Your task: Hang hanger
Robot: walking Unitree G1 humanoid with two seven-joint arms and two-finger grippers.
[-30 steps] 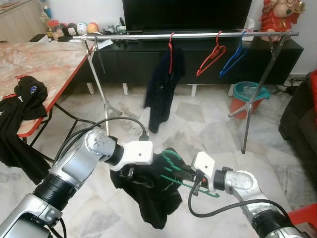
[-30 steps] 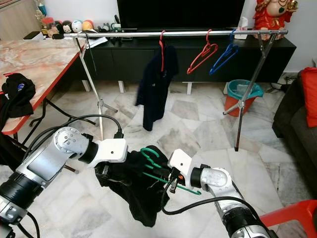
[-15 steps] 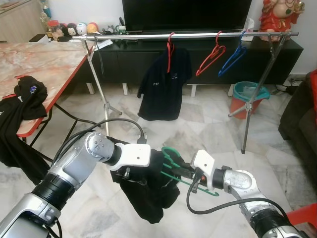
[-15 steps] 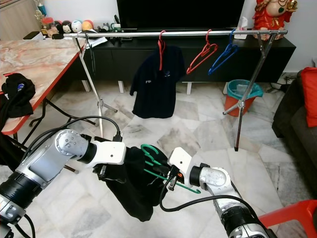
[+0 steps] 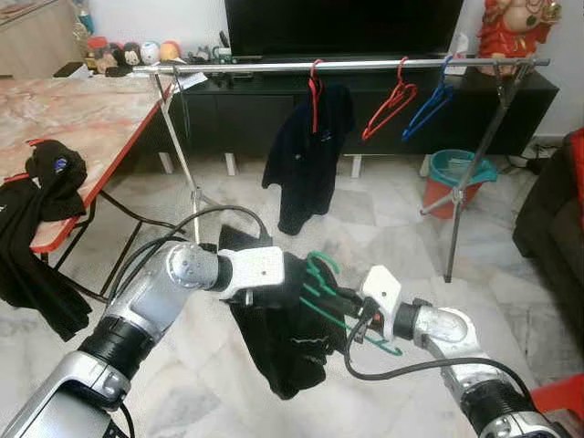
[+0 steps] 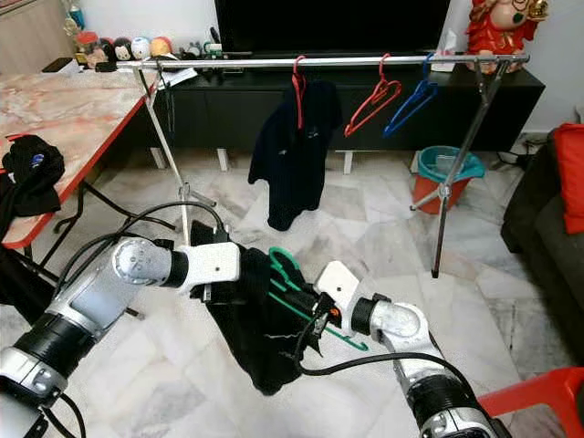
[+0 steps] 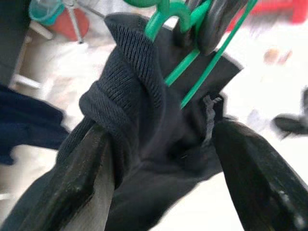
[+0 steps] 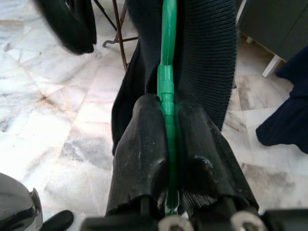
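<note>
Left eye view: green hanger (image 5: 321, 290) raised higher than before

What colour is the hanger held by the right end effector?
Green. The hanger shows best in the right wrist view, clamped in the right end effector.

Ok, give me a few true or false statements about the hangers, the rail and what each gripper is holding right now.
1. The right gripper is shut on the green hanger. True.
2. The left gripper holds the black garment. False: it is open.
3. The green hanger already hangs on the rail. False: it is held low, over the floor.
4. A blue hanger hangs on the rail. True.
5. The dark shirt on the rail hangs from a blue hanger. False: from a red hanger.
</note>
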